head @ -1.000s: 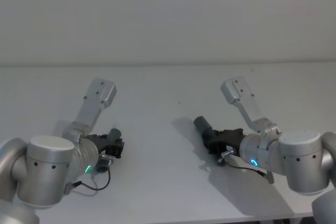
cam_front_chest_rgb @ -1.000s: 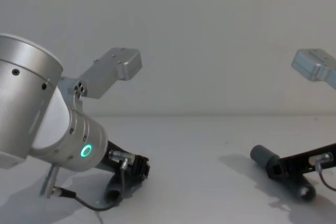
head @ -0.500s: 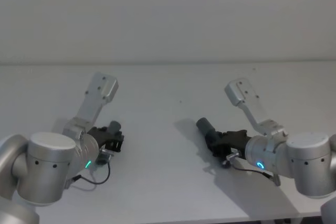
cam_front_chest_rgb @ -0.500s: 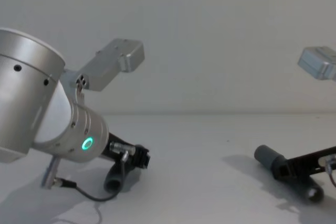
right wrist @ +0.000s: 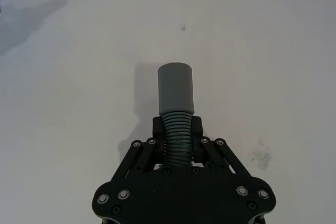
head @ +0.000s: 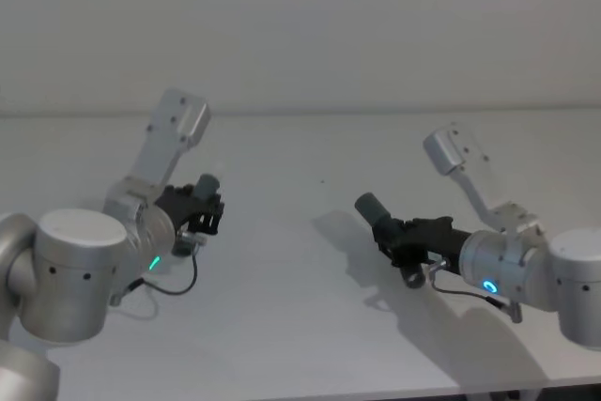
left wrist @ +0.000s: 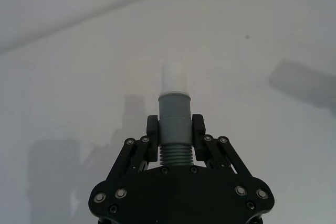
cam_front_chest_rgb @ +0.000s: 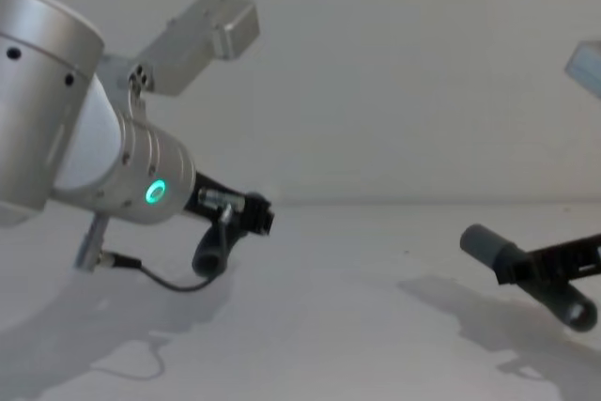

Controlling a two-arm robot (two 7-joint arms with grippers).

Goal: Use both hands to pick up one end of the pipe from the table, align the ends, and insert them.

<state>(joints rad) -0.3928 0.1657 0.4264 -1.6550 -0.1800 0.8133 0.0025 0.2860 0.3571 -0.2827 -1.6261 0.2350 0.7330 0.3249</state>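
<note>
Both pieces gripped aloft, well apart, not aligned

Left tool (head: 199, 209) clamps the tipped piece (left wrist: 174, 153), white tip (head: 212, 180) pointing forward. Right tool (head: 402, 234) clamps the socket piece (right wrist: 177, 129), grey socket (head: 368, 206) aimed forward-left above the surface (head: 300, 326).

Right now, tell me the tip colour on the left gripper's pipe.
The tip is white; left wrist view shows it best.

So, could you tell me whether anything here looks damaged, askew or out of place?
Nothing stands out. The left gripper holds the white-tipped piece and the right gripper the socket piece, both squarely; the table has a faint smudge.
</note>
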